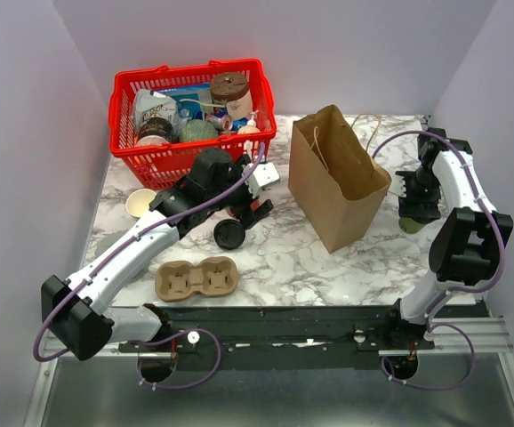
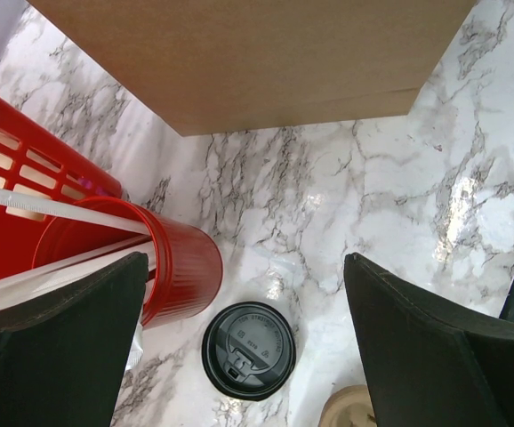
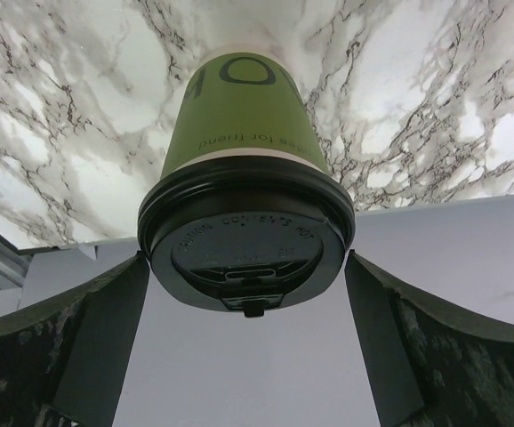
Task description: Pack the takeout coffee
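Takeout coffee (image 3: 244, 133) wall: partial "for friend". Its lid (image 3: 244, 245): faint embossed "contents hot".

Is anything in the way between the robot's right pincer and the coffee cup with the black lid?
No, nothing visible is in the way. The coffee cup stands on the marble table, right between the open fingers of the right pincer.

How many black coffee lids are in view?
2. One loose lid on the marble table beside the red cup; one fitted lid on the green takeout cup between the right fingers. The basket may hide more.
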Motion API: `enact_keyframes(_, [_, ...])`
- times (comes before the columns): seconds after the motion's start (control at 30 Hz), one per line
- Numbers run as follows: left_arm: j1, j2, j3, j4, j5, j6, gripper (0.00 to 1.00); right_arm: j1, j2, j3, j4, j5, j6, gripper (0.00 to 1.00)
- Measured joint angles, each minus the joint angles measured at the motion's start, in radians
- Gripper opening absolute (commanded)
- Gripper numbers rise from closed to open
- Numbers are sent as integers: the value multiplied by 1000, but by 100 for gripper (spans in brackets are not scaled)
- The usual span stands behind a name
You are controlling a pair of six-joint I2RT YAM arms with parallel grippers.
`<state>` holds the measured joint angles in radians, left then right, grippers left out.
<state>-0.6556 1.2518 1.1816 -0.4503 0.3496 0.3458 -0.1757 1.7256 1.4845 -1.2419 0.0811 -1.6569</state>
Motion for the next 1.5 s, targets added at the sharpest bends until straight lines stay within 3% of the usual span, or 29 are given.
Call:
enact_keyframes(1.1, [0, 13, 1, 0, 3, -4, 99, 5, 0, 41, -28, -13, -2, 99])
enact_keyframes(1.5, [0, 25, 1, 0, 3, -8, 99, 5, 1, 35, -10, -13, 6, 94])
